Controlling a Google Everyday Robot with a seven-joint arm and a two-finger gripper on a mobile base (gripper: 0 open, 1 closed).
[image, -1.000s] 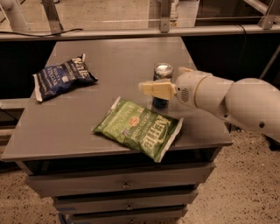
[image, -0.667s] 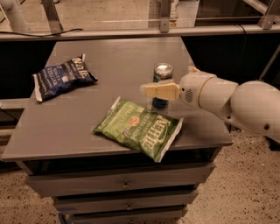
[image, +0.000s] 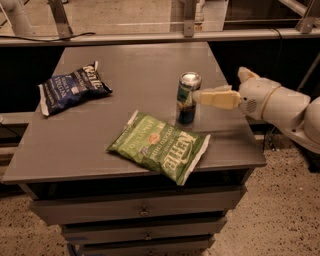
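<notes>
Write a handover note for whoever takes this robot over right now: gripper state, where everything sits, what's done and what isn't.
Gripper: at the table's right edge, level with the upper part of the can. Its tip meets the can's right side in this view, but contact can't be confirmed.
Can: upright on the table, right of centre.
Green chip bag: lying flat just in front of the can, near the front edge.
Blue chip bag: lying flat at the left side.
Done: arm drawn back to the right of the can.
Not done: can not lifted, and neither bag is touched by the gripper.
</notes>
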